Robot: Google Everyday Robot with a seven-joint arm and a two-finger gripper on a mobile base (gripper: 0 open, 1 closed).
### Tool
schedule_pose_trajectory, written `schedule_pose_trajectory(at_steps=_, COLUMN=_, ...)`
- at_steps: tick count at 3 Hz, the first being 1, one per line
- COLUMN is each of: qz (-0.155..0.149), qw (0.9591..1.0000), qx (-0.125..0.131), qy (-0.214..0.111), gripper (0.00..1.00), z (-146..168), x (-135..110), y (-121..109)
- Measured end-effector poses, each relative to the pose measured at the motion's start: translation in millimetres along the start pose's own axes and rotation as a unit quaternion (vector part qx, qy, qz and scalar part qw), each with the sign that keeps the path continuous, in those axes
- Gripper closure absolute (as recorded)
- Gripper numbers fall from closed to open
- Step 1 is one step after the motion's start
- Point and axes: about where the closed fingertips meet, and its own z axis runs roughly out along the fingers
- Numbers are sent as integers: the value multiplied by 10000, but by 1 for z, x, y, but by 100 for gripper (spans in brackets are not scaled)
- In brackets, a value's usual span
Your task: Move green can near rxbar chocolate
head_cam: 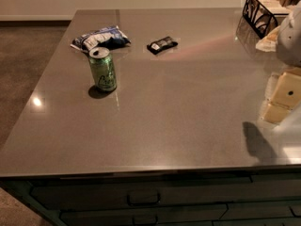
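The green can (103, 69) stands upright on the left part of the grey countertop (188, 102), its silver top with pull tab facing up. The rxbar chocolate (162, 44), a small flat black bar with a white label patch, lies farther back and to the right of the can, well apart from it. My gripper (281, 100) is at the right edge of the view, above the counter's right side, far from the can and the bar. It holds nothing that I can see.
A crinkled blue-and-white snack bag (100, 37) lies just behind the can. A black wire basket (261, 12) stands at the back right corner. The counter's front edge runs above drawers (143, 197). Carpeted floor lies to the left.
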Motion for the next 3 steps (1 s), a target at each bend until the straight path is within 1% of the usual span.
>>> schedule_pose_trajectory(at_steps=1, qz=0, qw=10000, qx=1, qy=0, gripper=0, z=0, x=0, y=0)
schedule_pose_trajectory(at_steps=2, qz=-48, qw=9998, qx=-27, qy=-171, gripper=0, z=3, x=-19, y=-4)
schedule_pose_trajectory(at_steps=3, qz=-104, qw=9985, qx=-173, qy=-510, gripper=0, z=22, x=-66, y=-10)
